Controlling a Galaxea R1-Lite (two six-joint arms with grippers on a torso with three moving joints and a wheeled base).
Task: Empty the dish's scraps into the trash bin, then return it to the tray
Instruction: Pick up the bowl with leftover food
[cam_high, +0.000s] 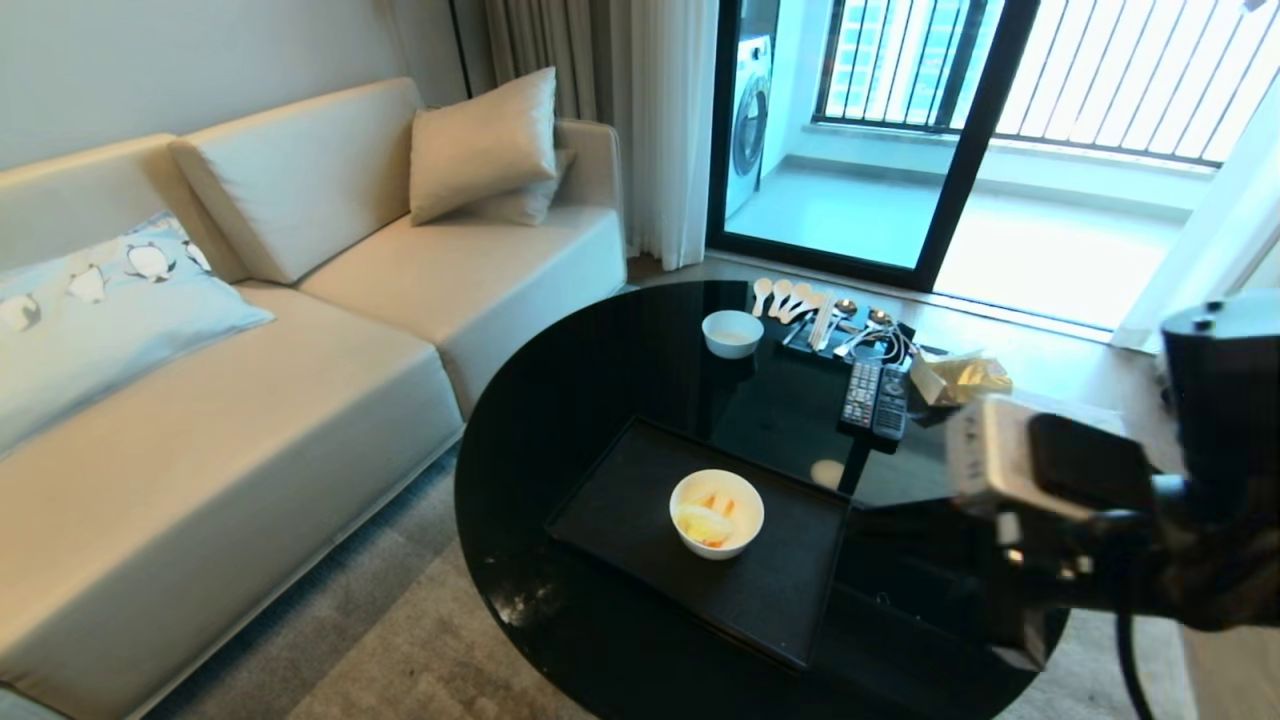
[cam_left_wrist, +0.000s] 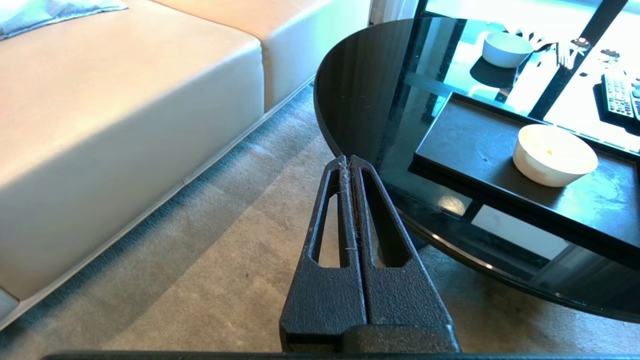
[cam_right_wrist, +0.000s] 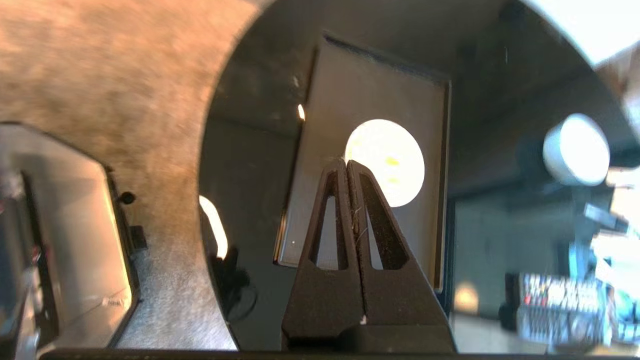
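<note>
The dish (cam_high: 716, 512), a deep cream-white bowl, stands on the black tray (cam_high: 620, 490) on the near part of the table. Pale-yellow and orange scraps (cam_high: 705, 520) lie inside it. My right arm (cam_high: 1050, 470) reaches in from the right edge of the head view. Its gripper (cam_right_wrist: 347, 161) is shut and empty, above the table, with its tips pointing at the dish (cam_right_wrist: 390, 160) on the tray (cam_right_wrist: 350, 90). My left gripper (cam_left_wrist: 348, 158) is shut and empty over the carpet beside the table's edge, well short of the dish (cam_left_wrist: 554, 155). The trash bin is out of view.
On the round black glass table (cam_high: 560, 400) a smaller white bowl (cam_high: 732, 333), spoons (cam_high: 785, 298), two remotes (cam_high: 875, 398) and a gold packet (cam_high: 965, 378) sit beyond the tray. A cream sofa (cam_high: 300, 350) stands to the left, with carpet between it and the table.
</note>
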